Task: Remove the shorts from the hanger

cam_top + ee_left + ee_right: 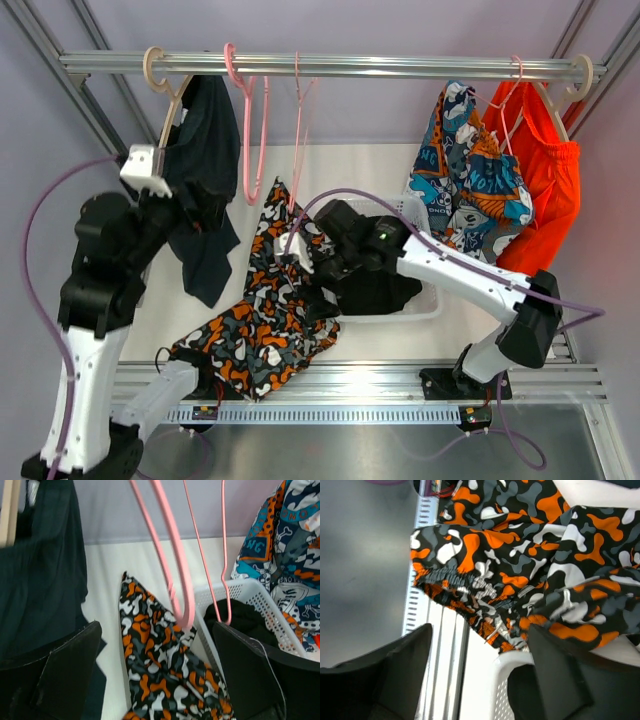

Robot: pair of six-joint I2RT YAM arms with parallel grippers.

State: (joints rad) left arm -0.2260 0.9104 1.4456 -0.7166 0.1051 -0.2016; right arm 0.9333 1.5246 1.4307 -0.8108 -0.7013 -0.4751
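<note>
Dark navy shorts hang from a wooden hanger at the left of the rail. My left gripper is beside them, open, with nothing between its fingers. Orange-black-white camouflage shorts lie off any hanger, spread from the basket's left rim across the table to its front edge. My right gripper hovers open over that rim and the camouflage cloth. Black shorts lie in the white basket.
Two bare pink hangers hang on the rail near the left gripper. At the right of the rail hang blue patterned shorts and an orange-red garment. Metal rails run along the table's front edge.
</note>
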